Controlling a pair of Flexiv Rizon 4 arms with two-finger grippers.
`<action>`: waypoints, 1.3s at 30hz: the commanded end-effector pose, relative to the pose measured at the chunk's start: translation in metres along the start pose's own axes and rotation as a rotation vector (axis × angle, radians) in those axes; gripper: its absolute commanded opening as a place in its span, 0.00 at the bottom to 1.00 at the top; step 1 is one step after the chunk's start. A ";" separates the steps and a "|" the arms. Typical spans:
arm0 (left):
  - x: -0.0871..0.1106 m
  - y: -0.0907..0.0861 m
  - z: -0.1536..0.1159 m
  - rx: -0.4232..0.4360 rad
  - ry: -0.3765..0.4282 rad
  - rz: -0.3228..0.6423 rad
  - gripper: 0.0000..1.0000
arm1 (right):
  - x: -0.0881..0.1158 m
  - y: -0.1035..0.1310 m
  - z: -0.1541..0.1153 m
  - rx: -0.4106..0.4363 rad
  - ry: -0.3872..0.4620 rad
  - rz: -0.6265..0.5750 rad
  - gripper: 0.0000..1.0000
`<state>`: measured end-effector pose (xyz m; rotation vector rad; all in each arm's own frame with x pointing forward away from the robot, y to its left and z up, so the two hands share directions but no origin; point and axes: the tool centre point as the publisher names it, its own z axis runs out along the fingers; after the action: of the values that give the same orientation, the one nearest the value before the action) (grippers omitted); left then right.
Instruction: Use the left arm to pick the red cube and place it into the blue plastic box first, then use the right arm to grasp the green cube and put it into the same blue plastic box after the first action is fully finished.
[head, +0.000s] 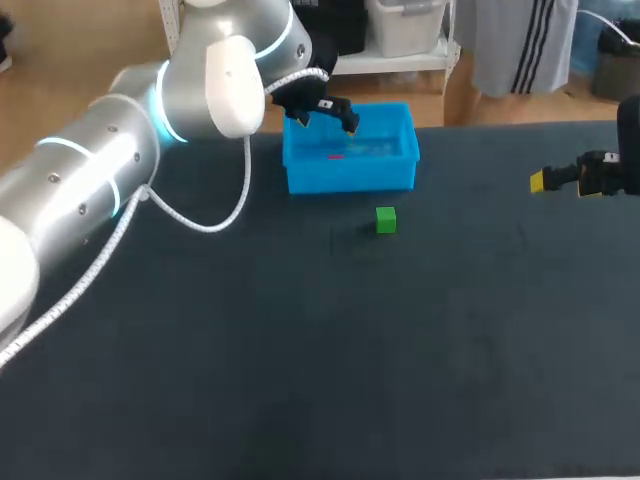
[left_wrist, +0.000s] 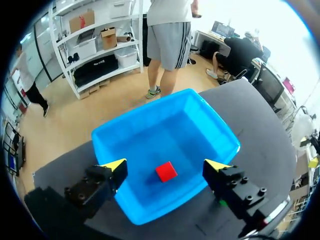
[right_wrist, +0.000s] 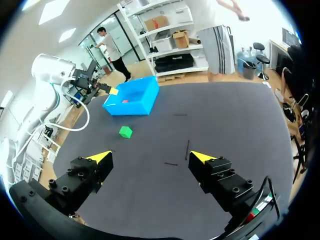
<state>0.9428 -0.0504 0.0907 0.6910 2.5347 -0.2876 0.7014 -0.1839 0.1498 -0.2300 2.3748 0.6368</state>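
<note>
Well, from the head view I see my left arm coming in from its side and reaching to the far part of the table. The left fingers hang above the blue plastic box, spread apart and holding nothing. The red cube lies inside the box, on its floor. The green cube sits on the table just in front of the box, apart from its front wall. Off at the table's right side the right fingers hover well away from both cubes; from this angle I cannot judge their gap. Next, the left wrist view looks straight down into the blue plastic box: the left fingers stand wide apart with the red cube below and between them, resting on the box floor and touched by neither finger. Then, in the right wrist view, the right fingers are apart with only bare table between them. The green cube is well ahead of them, and the blue plastic box is just beyond it. A speck of the red cube shows inside the box, and the left fingers are poised over its far rim.
</note>
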 end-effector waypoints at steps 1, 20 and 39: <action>0.031 -0.010 -0.048 -0.037 -0.060 -0.006 1.00 | 0.000 0.000 -0.001 0.000 0.000 -0.001 1.00; 0.130 -0.030 -0.135 -0.047 -0.086 -0.066 1.00 | 0.000 0.000 -0.001 0.000 0.000 -0.001 1.00; 0.214 -0.024 -0.161 0.003 -0.120 -0.095 1.00 | 0.000 0.000 -0.001 0.000 0.000 -0.001 1.00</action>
<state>0.7439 0.0496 0.1323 0.6016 2.6571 -0.3054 0.7014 -0.1839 0.1498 -0.2299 2.3748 0.6369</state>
